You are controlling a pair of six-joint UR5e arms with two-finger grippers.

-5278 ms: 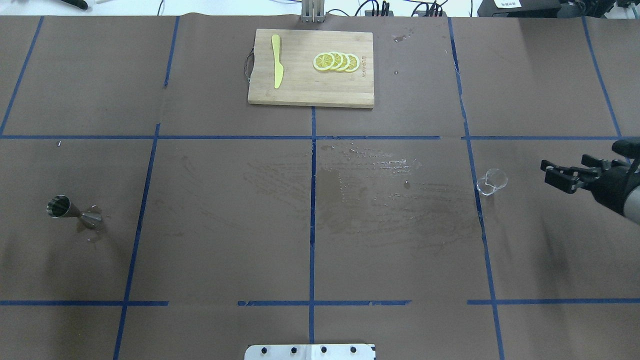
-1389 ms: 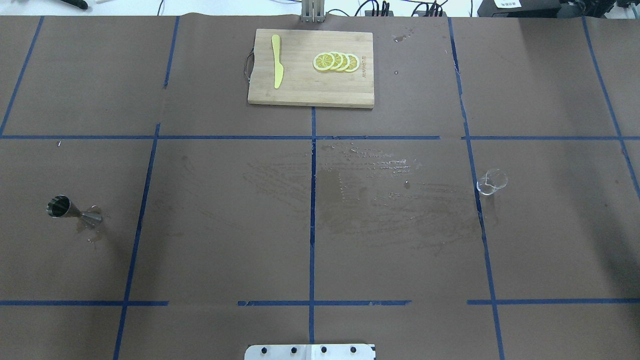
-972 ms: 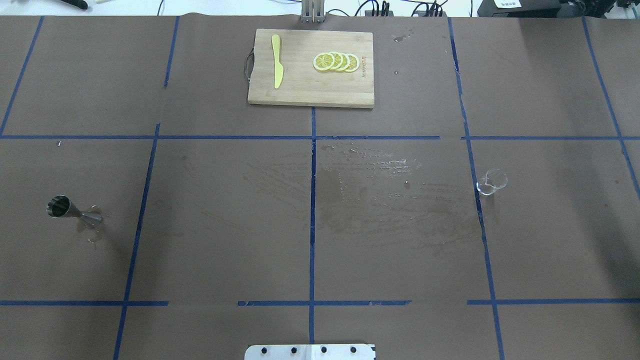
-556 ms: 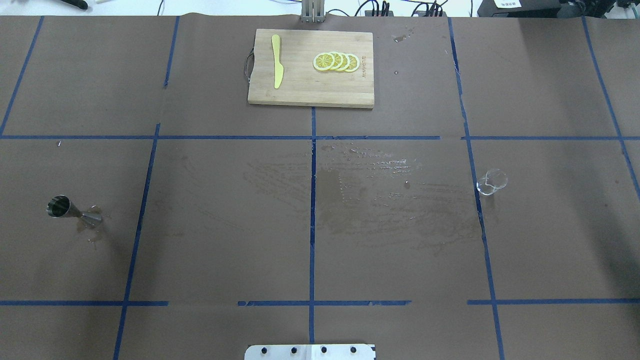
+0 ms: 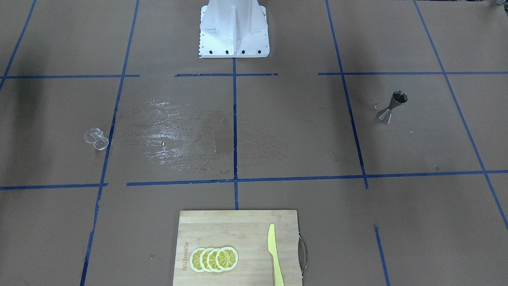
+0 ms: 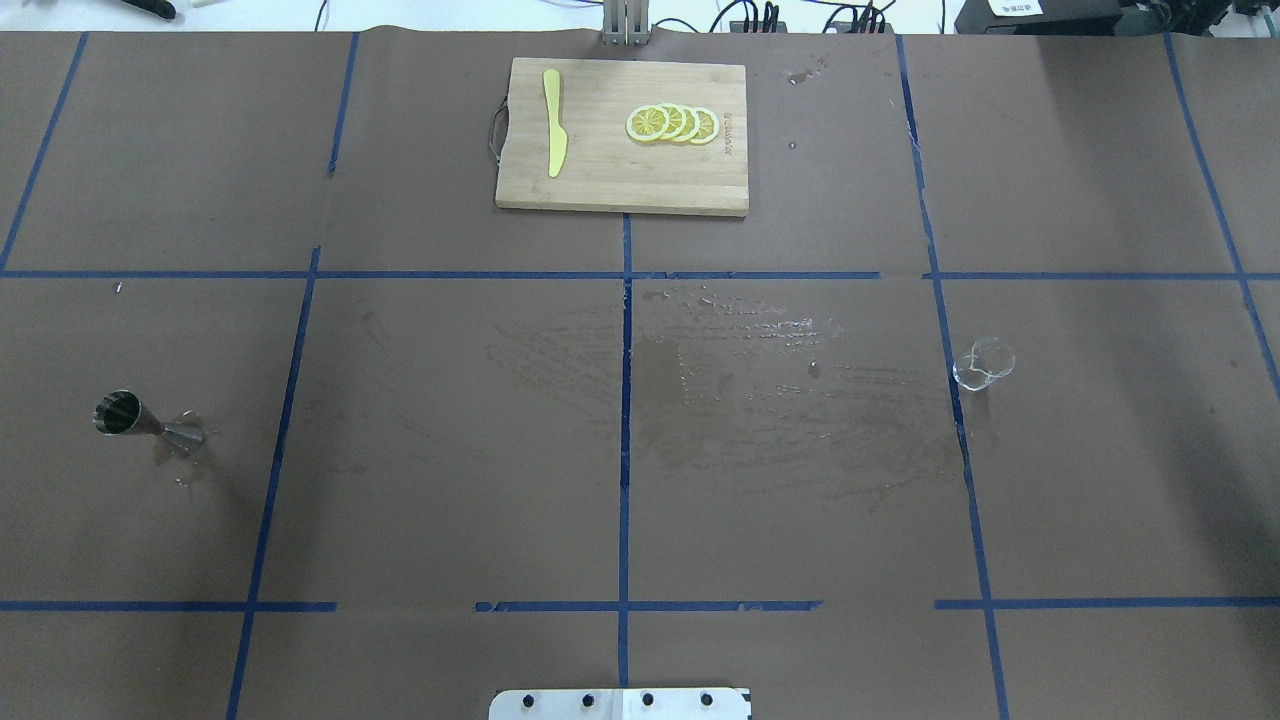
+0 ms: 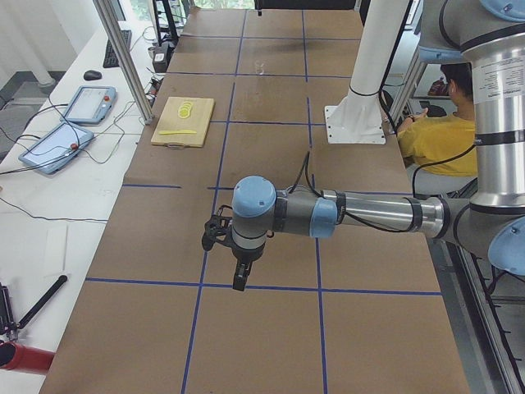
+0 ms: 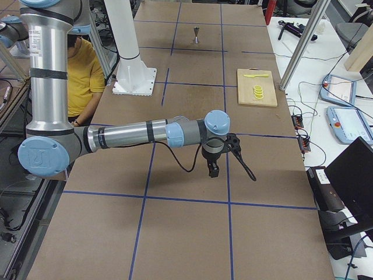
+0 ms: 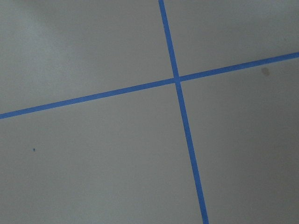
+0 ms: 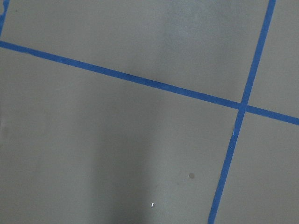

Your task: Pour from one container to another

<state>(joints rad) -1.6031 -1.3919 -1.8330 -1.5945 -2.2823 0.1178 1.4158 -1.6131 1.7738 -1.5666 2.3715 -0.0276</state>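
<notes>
— Front view: glass cup (image 5: 96, 139) stands on the robot's right, jigger (image 5: 392, 106) far off on its left, wet smear (image 5: 174, 135) between them.
— Overhead: cup right, jigger left, both upright.
— Side views: left jaws and right jaws point down over the table (image 6: 450, 480) ends, well apart from cup and jigger. Spread or pressed together? Cannot tell.

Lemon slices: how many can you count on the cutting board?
4 lemon slices, overlapping in a row on the cutting board; leftmost in the overhead view fully shown, three partly covered.
</notes>
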